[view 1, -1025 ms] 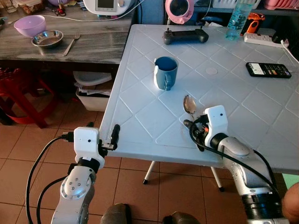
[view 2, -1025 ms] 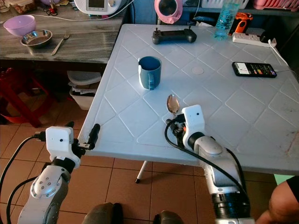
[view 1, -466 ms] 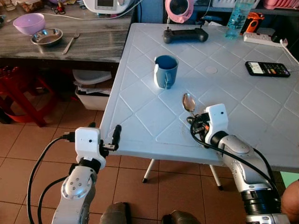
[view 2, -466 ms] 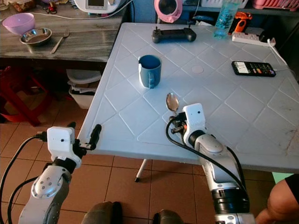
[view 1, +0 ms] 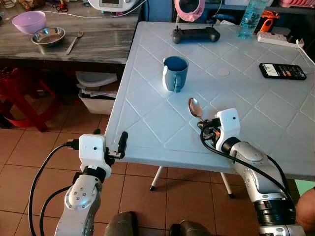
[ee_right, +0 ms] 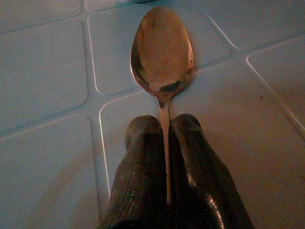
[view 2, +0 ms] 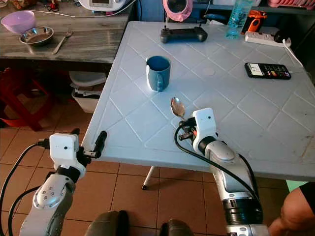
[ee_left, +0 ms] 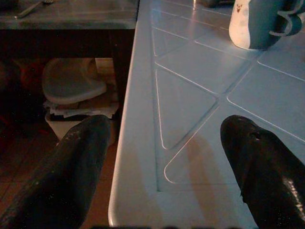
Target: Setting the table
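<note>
Meanwhile, a polished metal spoon [ee_right: 162, 50] is held by its thin handle between the closed black fingers [ee_right: 190, 157] of the right gripper [view 1: 206, 129], low over the near part of the white plastic table with moulded diamond panels [view 1: 147, 118]. The bowl of the spoon points away from the robot, toward a blue ceramic mug [view 1: 174, 73] standing near it on the table.

The spoon is judged light, stiff and smooth, so a pinch on so narrow a stem could let it swivel or slip; a hold near the middle of the handle would likely steady it best.

The left gripper [view 1: 120, 145] is held just off the table's near edge, its fingers [ee_left: 76, 167] spread apart around nothing.

Most of the handle is hidden between the right fingers, and whether the bowl touches the surface cannot be told. On a grey wooden side table [view 1: 98, 44] beyond, a purple bowl [view 1: 28, 21], a steel dish [view 1: 47, 36] and a fork [view 1: 75, 43] are seen.
</note>
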Motion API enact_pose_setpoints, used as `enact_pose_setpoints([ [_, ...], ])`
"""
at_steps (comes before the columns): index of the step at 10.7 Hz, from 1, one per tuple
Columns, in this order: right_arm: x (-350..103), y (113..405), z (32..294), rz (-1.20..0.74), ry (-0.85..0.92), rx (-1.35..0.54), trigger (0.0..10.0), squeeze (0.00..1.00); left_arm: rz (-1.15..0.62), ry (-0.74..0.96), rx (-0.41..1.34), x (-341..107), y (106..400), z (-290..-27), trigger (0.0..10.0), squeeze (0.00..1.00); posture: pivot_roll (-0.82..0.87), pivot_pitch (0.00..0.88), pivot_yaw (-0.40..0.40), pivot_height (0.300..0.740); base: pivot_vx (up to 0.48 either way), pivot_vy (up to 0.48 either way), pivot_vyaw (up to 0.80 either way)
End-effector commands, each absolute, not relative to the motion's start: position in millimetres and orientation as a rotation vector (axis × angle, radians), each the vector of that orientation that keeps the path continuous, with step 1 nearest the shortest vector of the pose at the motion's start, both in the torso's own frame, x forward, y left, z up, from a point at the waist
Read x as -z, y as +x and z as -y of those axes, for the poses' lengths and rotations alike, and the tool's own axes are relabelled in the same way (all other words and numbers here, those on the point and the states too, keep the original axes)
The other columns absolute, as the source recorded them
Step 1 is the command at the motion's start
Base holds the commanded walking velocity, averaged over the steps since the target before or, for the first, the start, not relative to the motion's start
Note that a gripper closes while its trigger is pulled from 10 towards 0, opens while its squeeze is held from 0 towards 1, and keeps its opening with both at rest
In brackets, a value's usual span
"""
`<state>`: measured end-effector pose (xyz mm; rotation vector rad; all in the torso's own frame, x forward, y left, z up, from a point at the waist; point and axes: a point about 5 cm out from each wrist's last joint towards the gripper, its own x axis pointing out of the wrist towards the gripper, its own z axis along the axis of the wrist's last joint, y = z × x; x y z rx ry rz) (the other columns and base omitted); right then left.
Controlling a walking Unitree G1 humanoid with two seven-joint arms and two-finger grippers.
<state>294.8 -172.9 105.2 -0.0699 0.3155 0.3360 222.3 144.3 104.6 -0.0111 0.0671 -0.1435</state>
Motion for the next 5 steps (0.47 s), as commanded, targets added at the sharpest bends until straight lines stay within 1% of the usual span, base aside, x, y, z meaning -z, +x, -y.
enact_pose_setpoints([
  [1, -82.5, 287.5, 183.6, -0.436, -0.072, -0.287, 0.0, 0.00, -0.068, -0.008, 0.150, -106.0, 221.0, -144.4, 10.0, 0.00, 0.01, 0.132, 0.023, 0.740, 0.000, 0.000, 0.00],
  [2, -82.5, 287.5, 183.6, -0.436, -0.072, -0.287, 0.0, 0.00, -0.068, -0.008, 0.150, -106.0, 221.0, -144.4, 10.0, 0.00, 0.01, 0.132, 0.023, 0.740, 0.000, 0.000, 0.00],
  [3, -105.2, 283.4, 138.3, -0.388, 0.230, -0.344, 0.0, 0.00, -0.075, 0.031, 0.111, -102.8, 222.8, -149.1, 10.0, 0.00, 0.01, 0.112, 0.019, 0.740, 0.000, 0.480, 0.00],
  [4, -124.2, 277.9, 115.8, -0.339, 0.359, -0.412, 0.0, 0.00, -0.076, 0.052, 0.085, -101.0, 224.3, -151.8, 10.0, 0.00, 0.01, 0.105, 0.017, 0.740, 0.000, 0.480, 0.00],
  [5, -128.2, 276.9, 111.5, -0.311, 0.354, -0.446, 0.0, 0.00, -0.072, 0.060, 0.073, -101.0, 225.6, -152.4, 10.0, 0.00, 0.00, 0.102, 0.017, 0.740, 0.000, 0.480, 0.00],
])
